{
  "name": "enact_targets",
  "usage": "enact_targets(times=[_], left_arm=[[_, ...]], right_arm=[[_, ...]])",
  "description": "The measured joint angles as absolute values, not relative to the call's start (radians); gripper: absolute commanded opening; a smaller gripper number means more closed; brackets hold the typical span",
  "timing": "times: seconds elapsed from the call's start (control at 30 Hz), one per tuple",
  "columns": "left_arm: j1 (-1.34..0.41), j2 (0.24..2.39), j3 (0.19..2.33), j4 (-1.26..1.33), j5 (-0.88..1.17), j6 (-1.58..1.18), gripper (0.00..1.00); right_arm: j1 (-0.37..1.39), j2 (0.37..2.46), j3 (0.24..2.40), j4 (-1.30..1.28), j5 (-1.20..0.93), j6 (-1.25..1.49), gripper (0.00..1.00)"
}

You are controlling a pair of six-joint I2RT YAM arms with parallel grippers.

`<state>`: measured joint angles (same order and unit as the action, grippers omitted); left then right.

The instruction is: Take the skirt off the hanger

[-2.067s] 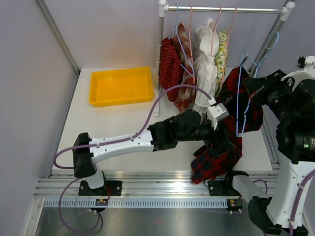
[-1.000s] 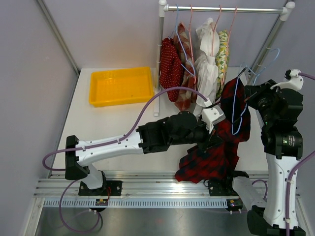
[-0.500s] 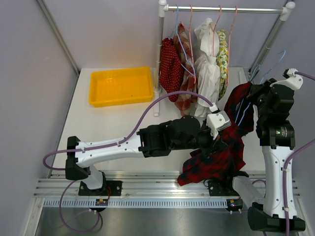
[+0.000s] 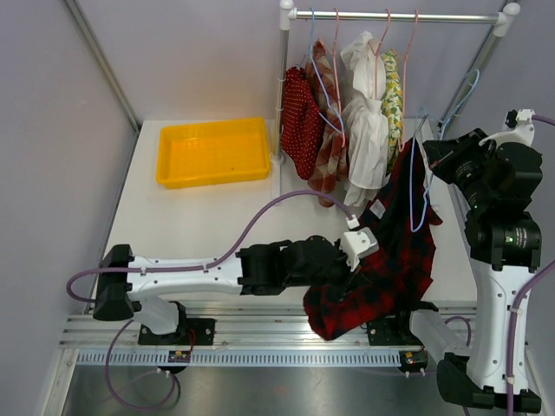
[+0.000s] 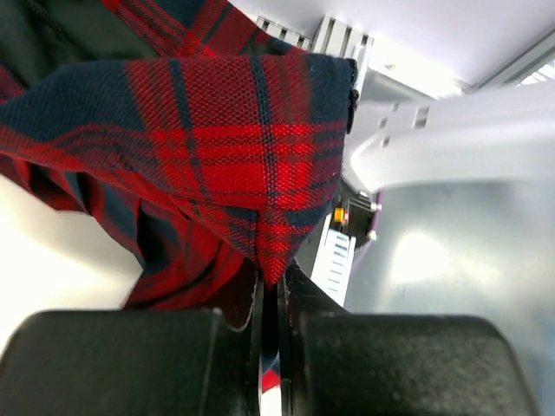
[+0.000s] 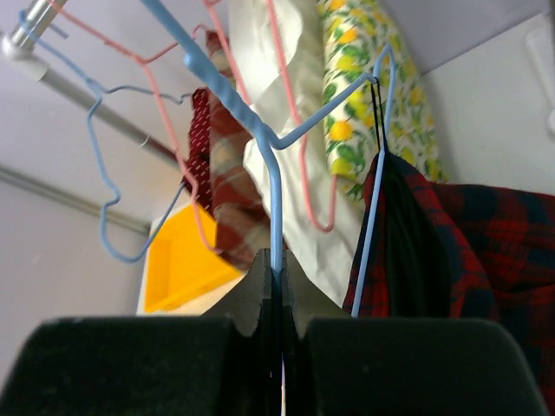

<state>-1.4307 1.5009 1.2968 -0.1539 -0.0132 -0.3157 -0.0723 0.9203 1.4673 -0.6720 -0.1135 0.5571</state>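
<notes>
Top external: the red plaid skirt (image 4: 395, 251) hangs on the blue hanger (image 4: 416, 186) over the table's (image 4: 208, 225) right side, off the rack (image 4: 390, 16), its hem drawn toward the near edge. Left wrist: the left gripper (image 5: 270, 290) has its fingers closed, pinching a fold of skirt (image 5: 217, 147). Right wrist: the right gripper (image 6: 276, 276) has its fingers clamped on the hanger (image 6: 274, 182) wire; the skirt (image 6: 434, 251) drapes from the hanger's right shoulder.

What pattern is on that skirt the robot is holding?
The skirt is red and dark blue plaid, clearest in the left wrist view.
</notes>
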Motion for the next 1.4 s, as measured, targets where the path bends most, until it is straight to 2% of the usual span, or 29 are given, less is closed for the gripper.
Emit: enact_targets(times=[0.13,0.47,0.57,0.7,0.83,0.97,1.1,1.27,1.4], left_arm=[[-1.443,1.420,1.222,-0.144,-0.077,-0.323,0.00],[-1.411,1.398,1.255,-0.128,-0.275,-0.226,0.00],[-1.348,1.445,1.325,-0.128,-0.284,-0.201,0.00],[-1.222,1.535,1.428,-0.144,-0.285,-0.202,0.00],[-1.110,1.604,1.467,-0.195,-0.302,-0.223,0.00],[-1.080,1.595,1.377,-0.242,-0.393,-0.256,0.00],[-1.060,1.572,1.231,-0.335,-0.508,-0.342,0.00],[-0.967,1.441,1.010,-0.471,-0.656,-0.471,0.00],[-0.851,1.279,0.972,-0.540,-0.742,-0.526,0.00]], right_arm=[[-0.072,0.925,1.540,-0.766,-0.205,0.604,0.00],[-0.072,0.830,1.552,-1.062,-0.389,0.748,0.00],[-0.072,0.828,1.649,-1.235,-0.401,0.748,0.00],[-0.072,0.869,1.874,-1.328,-0.406,0.712,0.00],[-0.072,0.843,1.905,-1.347,-0.433,0.712,0.00],[-0.072,0.863,1.914,-1.396,-0.450,0.707,0.00],[-0.072,0.928,1.949,-1.401,-0.555,0.688,0.00],[-0.066,0.937,1.821,-1.387,-0.756,0.667,0.00],[-0.020,0.913,1.694,-1.386,-0.856,0.658,0.00]])
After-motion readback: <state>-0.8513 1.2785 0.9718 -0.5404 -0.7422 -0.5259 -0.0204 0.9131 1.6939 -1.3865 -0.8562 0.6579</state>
